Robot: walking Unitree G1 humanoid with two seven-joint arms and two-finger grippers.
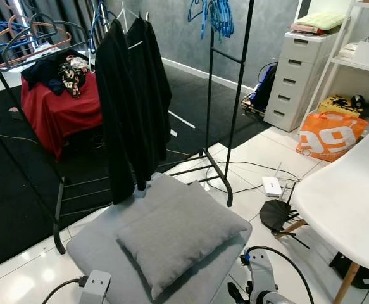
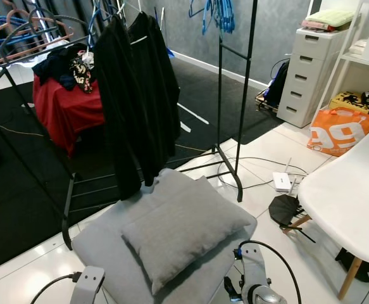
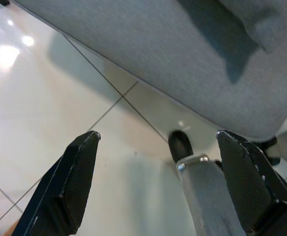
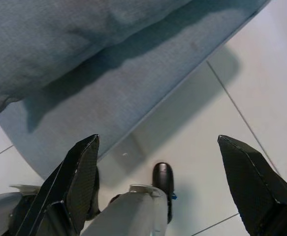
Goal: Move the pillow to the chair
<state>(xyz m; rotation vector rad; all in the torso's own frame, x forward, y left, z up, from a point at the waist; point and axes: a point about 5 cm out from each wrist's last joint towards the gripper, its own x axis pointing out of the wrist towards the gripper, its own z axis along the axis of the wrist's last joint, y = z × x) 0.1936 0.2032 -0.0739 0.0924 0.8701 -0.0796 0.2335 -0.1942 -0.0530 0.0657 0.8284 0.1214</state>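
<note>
A grey pillow (image 1: 179, 235) lies on a grey padded ottoman (image 1: 102, 247) just in front of me. To my right stands a white moulded chair (image 1: 349, 196) on wooden legs. My left arm (image 1: 94, 288) hangs low at the ottoman's near left corner; its gripper (image 3: 158, 167) is open over the white tiles beside the ottoman's edge. My right arm (image 1: 260, 282) hangs at the ottoman's near right side; its gripper (image 4: 158, 169) is also open above the floor, with the pillow's underside (image 4: 59, 39) showing beyond its fingers.
A black clothes rack (image 1: 228, 107) with dark garments (image 1: 130, 95) stands right behind the ottoman. A black router (image 1: 276, 215), a white box (image 1: 271, 185) and cables lie on the floor between ottoman and chair. White drawers (image 1: 298, 76) and an orange bag (image 1: 331, 134) stand far right.
</note>
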